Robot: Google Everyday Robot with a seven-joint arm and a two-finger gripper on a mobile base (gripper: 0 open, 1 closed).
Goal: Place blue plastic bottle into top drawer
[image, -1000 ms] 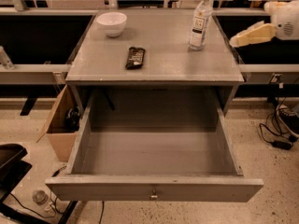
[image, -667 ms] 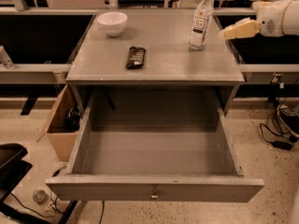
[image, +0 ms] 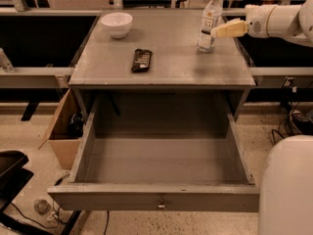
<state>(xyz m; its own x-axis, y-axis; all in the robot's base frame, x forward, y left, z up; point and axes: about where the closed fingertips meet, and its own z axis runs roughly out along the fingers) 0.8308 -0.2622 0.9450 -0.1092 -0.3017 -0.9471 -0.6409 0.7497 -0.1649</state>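
Where the plastic bottle stands, gripper hovers beside.

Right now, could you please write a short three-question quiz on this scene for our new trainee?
1. True or false: the small clear bluish plastic bottle with a white cap already lies inside the wide grey top drawer.
2. Which thing is nearest the gripper, at the table's right rear? A) the round white bowl B) the bottle C) the dark flat snack bar
3. Is the drawer pulled open or pushed shut?
Key: 1 false, it stands upright on the grey tabletop; 2 B; 3 open.
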